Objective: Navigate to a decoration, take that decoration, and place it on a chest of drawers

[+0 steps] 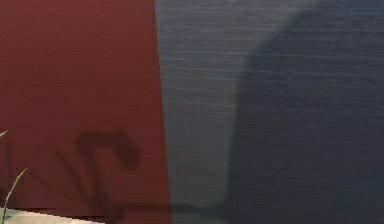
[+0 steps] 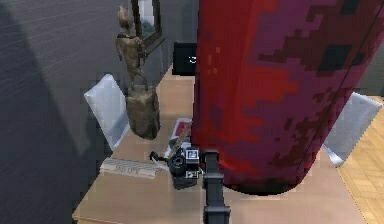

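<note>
By the wooden table [image 2: 105, 200], the gripper [image 2: 160, 158] sits near a tan statue [image 2: 140, 100] and a big red cylinder [image 2: 270, 90]; I cannot tell whether it holds anything.

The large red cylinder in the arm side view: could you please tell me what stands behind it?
Behind the red cylinder the wooden table continues, and a white chair pokes out at its right. Whatever lies on the tabletop that it covers cannot be seen.

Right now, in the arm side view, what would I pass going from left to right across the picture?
Pale chair → tan statue → big red cylinder → second pale chair.
</note>
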Controlling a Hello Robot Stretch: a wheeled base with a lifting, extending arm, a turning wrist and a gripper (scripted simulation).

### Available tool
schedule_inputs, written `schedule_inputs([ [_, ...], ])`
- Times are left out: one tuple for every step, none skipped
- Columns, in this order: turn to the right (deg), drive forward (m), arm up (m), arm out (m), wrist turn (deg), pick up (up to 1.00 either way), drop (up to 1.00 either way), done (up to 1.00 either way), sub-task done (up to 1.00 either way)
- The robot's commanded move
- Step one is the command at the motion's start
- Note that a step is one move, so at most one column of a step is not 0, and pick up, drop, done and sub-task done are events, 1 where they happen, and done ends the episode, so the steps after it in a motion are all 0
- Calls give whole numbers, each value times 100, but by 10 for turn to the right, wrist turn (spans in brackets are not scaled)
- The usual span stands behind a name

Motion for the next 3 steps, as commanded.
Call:
schedule_inputs([
  [0,0,10,0,0,0,0,0,0],
  [0,0,14,0,0,0,0,0,0],
  [0,0,0,0,-450,0,0,0,0],
])
